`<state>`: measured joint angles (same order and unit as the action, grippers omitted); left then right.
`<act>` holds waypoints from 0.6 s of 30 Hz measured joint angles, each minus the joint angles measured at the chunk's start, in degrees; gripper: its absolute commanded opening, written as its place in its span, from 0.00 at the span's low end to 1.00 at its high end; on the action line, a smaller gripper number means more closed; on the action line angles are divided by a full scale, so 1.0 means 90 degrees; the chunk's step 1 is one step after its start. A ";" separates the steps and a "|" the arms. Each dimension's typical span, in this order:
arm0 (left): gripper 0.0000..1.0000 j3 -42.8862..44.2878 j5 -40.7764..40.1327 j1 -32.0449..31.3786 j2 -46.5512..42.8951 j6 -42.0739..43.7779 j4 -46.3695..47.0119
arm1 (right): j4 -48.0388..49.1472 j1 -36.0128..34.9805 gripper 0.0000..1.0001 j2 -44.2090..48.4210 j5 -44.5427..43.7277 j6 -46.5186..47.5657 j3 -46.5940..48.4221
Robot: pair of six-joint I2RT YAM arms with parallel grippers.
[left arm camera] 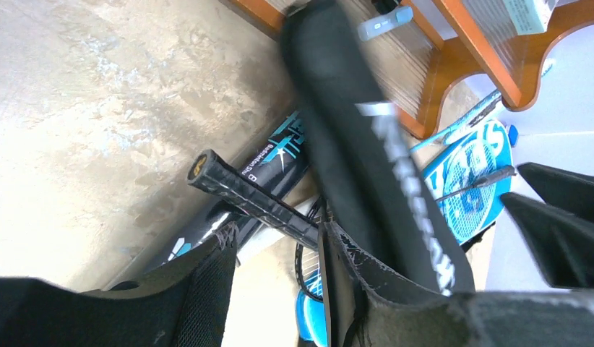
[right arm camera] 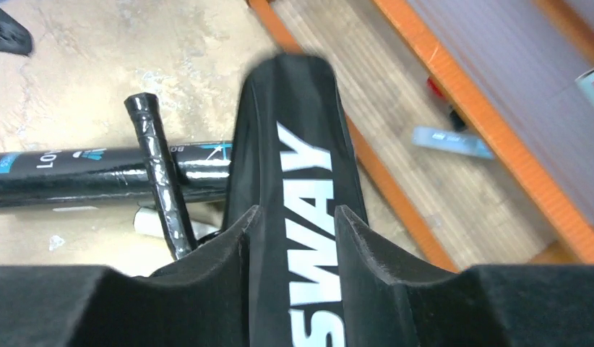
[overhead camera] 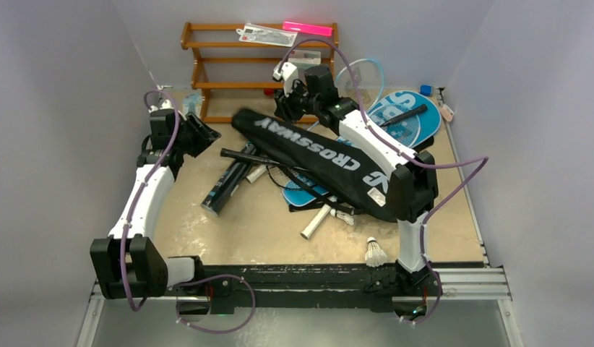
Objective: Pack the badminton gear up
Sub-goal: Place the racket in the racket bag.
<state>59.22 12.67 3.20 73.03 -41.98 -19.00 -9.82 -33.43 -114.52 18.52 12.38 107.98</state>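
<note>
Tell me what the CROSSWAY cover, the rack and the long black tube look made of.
CROSSWAY cover: matte black fabric, likely nylon; its edge is smooth, with no loose threads.
Rack: wood by its look, orange-brown with a sheen; curved cut sides.
Long black tube: glossy plastic or coated card; sharp highlights, printed lettering.

Plain pale grey walls (overhead camera: 63, 72) close in three sides. Table top (overhead camera: 251, 238) is tan, mottled with pale scuffs, evenly lit. Brown wooden three-tier rack (overhead camera: 214, 45) stands against the back wall. Metal rail (overhead camera: 467, 278) runs along the near edge.
</note>
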 measured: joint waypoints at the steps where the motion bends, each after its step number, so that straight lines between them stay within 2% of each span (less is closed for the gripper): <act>1: 0.43 -0.0041 -0.0036 0.0002 -0.0078 -0.0002 -0.0015 | 0.0000 0.0000 0.51 -0.0058 0.0024 -0.0022 -0.0015; 6: 0.43 -0.0165 -0.0187 0.0012 -0.0597 0.0005 -0.0085 | 0.0102 0.0000 0.73 0.0199 -0.0119 -0.0325 -0.0755; 11: 0.49 -0.0624 -0.0063 0.0012 -0.1277 0.0019 -0.0022 | 0.0542 0.0000 0.97 0.1496 -0.0699 -0.0804 -0.2611; 15: 0.49 -0.1321 0.0027 -0.0204 -0.1586 -0.0036 0.0238 | 0.1268 0.0051 0.99 0.2523 -0.1673 -0.1297 -0.3888; 18: 0.49 -0.1627 -0.0061 -0.0673 -0.1615 -0.0049 0.0240 | 0.2125 0.0279 0.99 0.2951 -0.2336 -0.1848 -0.4806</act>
<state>44.58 12.12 -2.85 58.50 -42.41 -16.84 9.30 -30.92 -87.96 -2.50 -4.25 64.73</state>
